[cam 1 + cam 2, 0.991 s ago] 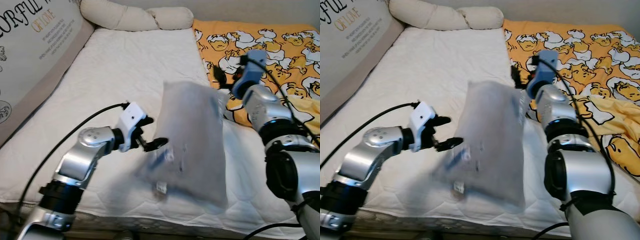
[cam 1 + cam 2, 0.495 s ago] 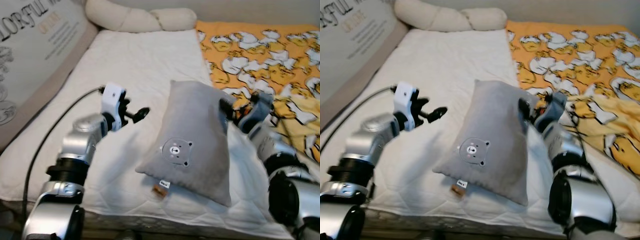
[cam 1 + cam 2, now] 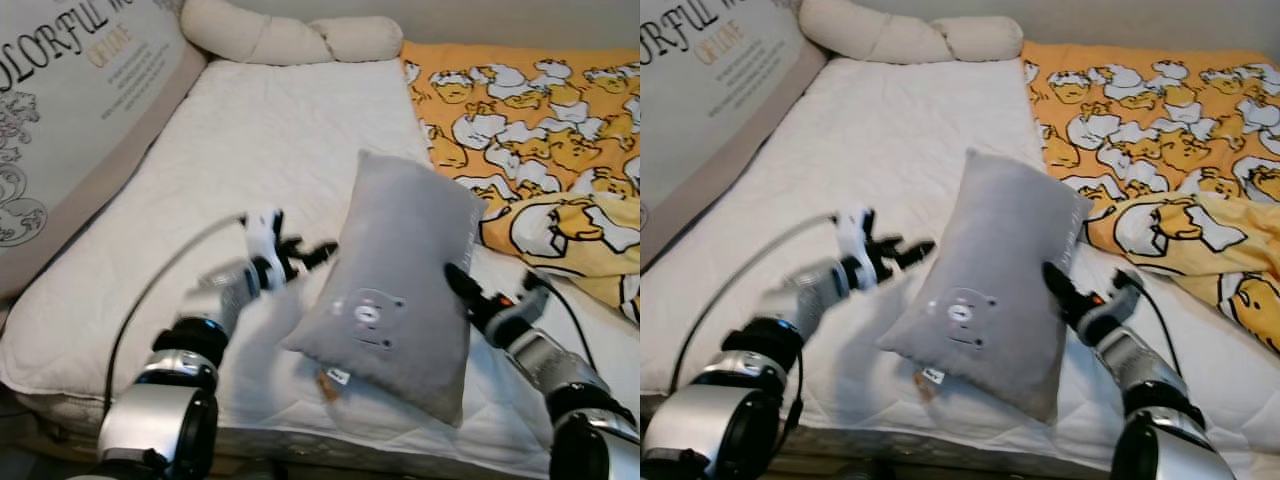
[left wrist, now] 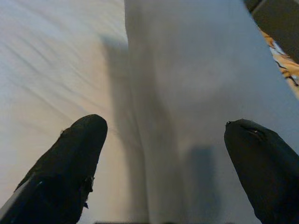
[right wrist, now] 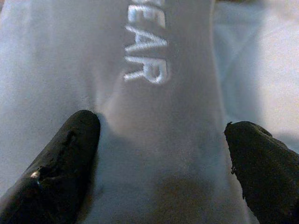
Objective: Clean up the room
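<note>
Grey pillow (image 3: 405,290), wrist view: "BEAR" stitching (image 5: 145,46), possibly partial

Silver arms, black cables, white wrist mount (image 3: 262,232), black jaws.

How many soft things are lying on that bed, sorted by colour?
Grey: 1, the pillow
Cream: 1, the bolster
Orange-yellow: 1, the blanket
Total: 3

Home bedroom; white mattress (image 3: 280,130), duck-print blanket (image 3: 540,110), cream bolster (image 3: 290,38)
</note>
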`<state>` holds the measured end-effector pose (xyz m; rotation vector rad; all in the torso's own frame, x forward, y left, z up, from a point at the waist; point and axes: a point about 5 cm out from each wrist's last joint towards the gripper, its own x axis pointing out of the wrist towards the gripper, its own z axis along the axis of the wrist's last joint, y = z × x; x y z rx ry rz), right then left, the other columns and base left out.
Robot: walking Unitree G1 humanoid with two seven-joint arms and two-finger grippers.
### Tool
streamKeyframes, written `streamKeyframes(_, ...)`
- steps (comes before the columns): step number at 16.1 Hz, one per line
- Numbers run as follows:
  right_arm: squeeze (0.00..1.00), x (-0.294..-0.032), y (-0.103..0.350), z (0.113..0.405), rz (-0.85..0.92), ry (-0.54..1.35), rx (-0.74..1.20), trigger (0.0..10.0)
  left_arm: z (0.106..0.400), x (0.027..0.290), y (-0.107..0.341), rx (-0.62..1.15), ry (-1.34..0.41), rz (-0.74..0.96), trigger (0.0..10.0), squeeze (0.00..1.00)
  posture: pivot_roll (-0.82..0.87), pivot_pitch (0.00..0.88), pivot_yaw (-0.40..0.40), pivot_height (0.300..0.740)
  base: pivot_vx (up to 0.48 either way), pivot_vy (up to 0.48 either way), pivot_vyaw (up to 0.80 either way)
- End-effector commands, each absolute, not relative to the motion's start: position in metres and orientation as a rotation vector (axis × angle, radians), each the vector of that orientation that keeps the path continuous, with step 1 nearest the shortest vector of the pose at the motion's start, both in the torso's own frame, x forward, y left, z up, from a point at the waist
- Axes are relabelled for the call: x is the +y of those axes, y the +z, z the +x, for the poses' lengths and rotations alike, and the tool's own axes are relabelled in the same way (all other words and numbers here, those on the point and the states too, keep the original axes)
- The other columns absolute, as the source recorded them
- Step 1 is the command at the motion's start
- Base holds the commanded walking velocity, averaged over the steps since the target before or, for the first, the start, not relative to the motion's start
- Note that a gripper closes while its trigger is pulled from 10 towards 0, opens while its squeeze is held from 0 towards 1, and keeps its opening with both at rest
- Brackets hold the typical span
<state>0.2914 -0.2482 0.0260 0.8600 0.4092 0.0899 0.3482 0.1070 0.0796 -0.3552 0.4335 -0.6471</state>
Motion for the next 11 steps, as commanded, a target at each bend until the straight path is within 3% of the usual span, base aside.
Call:
streamKeyframes(1, 1.00, -0.252, 0.019, 0.283, 0.908, 0.059, 0.424, 10.0, 0.350, 0.101, 0.084, 0.416, -0.680, -0.403, 10.0, 1.00, -0.13, 0.000, 0.064, 0.740, 0.000, 0.000, 0.00)
streamKeyframes(6, 1.00, -0.229, 0.011, 0.272, 0.992, 0.201, 0.463, 10.0, 0.344, 0.080, 0.076, 0.455, -0.746, -0.558, 10.0, 1.00, -0.13, 0.000, 0.066, 0.740, 0.000, 0.000, 0.00)
streamKeyframes(9, 1.00, -0.215, 0.018, 0.279, 1.034, 0.278, 0.428, 10.0, 0.337, 0.073, 0.067, 0.507, -0.789, -0.472, 10.0, 1.00, -0.13, 0.000, 0.068, 0.740, 0.000, 0.000, 0.00)
streamKeyframes(11, 1.00, -0.202, 0.024, 0.284, 1.023, 0.359, 0.408, 10.0, 0.336, 0.069, 0.065, 0.511, -0.767, -0.552, 10.0, 1.00, -0.13, 0.000, 0.069, 0.740, 0.000, 0.000, 0.00)
